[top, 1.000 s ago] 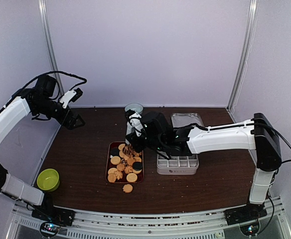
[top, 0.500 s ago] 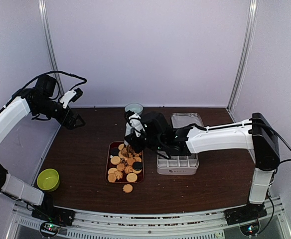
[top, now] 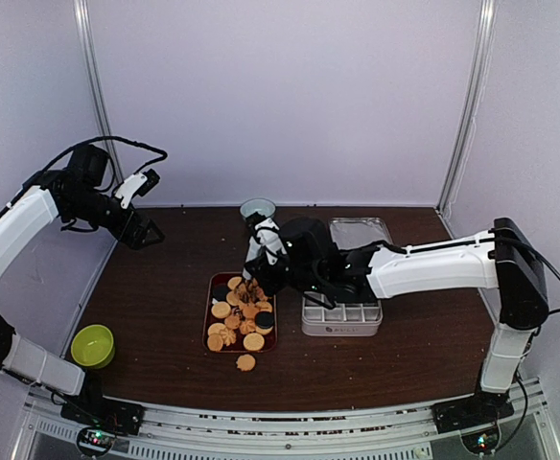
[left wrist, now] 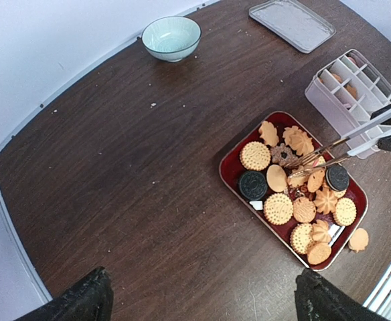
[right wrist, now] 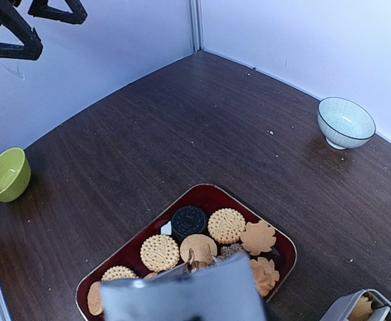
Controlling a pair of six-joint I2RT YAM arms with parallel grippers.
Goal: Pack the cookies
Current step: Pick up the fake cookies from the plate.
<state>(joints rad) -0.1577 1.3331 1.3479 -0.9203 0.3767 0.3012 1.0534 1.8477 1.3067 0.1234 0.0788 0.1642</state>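
The cookies (top: pixel 237 311) lie in a red tray (top: pixel 210 316): golden round and flower ones and a few dark ones. They also show in the left wrist view (left wrist: pixel 278 208) and the right wrist view (right wrist: pixel 159 252). My right gripper (top: pixel 268 254) is shut on metal tongs (left wrist: pixel 346 142). The tong tips touch a plain golden cookie (right wrist: pixel 199 246) near the tray's far end. Whether the cookie is pinched does not show. My left gripper (top: pixel 146 233) is open and empty, raised at the far left, also seen in its wrist view (left wrist: pixel 205 304).
A white divided box (top: pixel 342 314) holding some cookies stands right of the tray, with its clear lid (top: pixel 361 230) behind it. A pale blue bowl (top: pixel 258 208) stands at the back, a green bowl (top: pixel 93 345) at front left. One loose cookie (top: pixel 246 362) lies before the tray.
My right arm has barely moved, with the tong tips staying over the far end of the tray. The left arm has not moved.
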